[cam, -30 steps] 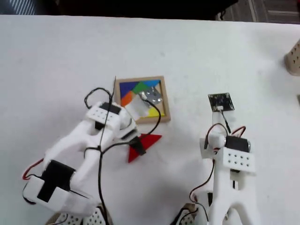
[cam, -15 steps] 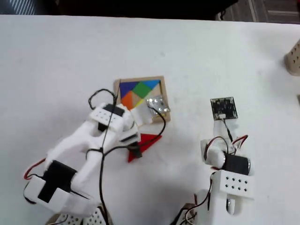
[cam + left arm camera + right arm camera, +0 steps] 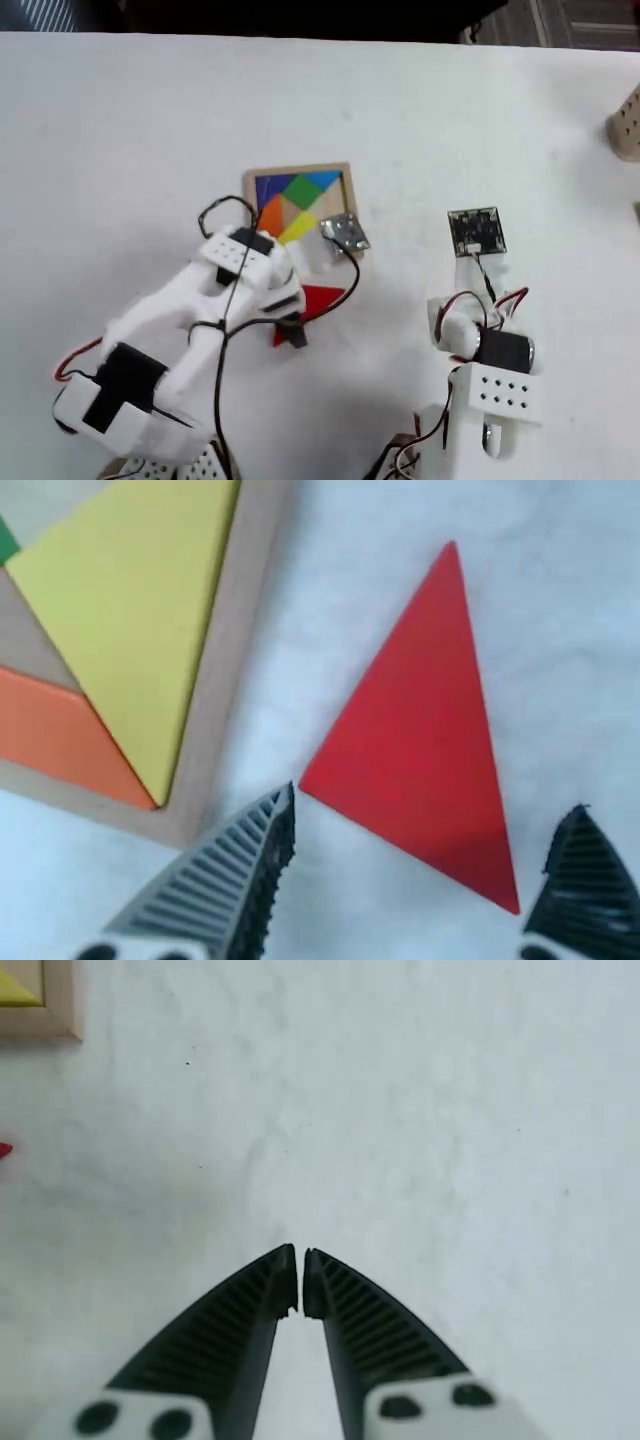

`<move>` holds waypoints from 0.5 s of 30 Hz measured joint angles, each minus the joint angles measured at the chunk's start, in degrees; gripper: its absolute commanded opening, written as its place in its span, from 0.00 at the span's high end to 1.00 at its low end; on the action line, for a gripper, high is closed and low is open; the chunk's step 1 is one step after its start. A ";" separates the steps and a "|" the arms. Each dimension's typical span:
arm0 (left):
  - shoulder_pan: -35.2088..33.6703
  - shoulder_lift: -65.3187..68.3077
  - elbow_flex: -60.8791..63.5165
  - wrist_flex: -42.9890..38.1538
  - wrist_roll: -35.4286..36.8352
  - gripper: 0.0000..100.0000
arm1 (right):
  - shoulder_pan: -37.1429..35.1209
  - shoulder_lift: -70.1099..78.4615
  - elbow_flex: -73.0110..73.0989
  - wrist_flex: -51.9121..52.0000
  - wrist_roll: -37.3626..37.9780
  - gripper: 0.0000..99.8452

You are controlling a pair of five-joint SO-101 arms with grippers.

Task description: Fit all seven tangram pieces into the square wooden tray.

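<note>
Red flat triangle [image 3: 420, 730] on white table [image 3: 560, 600], just beside wooden tray [image 3: 228, 710]

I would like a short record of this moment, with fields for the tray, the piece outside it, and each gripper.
tray: square wooden tray, holding a yellow triangle and an orange piece, among others
piece outside: red triangle, flat on the white table, beside the tray, apart from its rim
left gripper: open, one finger at each side of the red triangle
right gripper: shut, over the table
</note>
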 measured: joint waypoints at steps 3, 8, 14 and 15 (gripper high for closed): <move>0.00 0.00 0.00 -0.70 0.18 0.61 | 0.00 0.00 0.00 0.00 0.26 0.98; 0.00 0.00 0.00 -3.34 4.31 0.62 | -1.32 0.00 1.49 0.00 0.35 0.98; 0.00 0.00 0.00 -3.52 5.19 0.62 | -1.05 0.00 1.49 0.00 0.26 0.98; 0.00 0.00 0.00 -3.52 5.19 0.62 | -1.14 0.00 1.49 0.00 0.44 0.98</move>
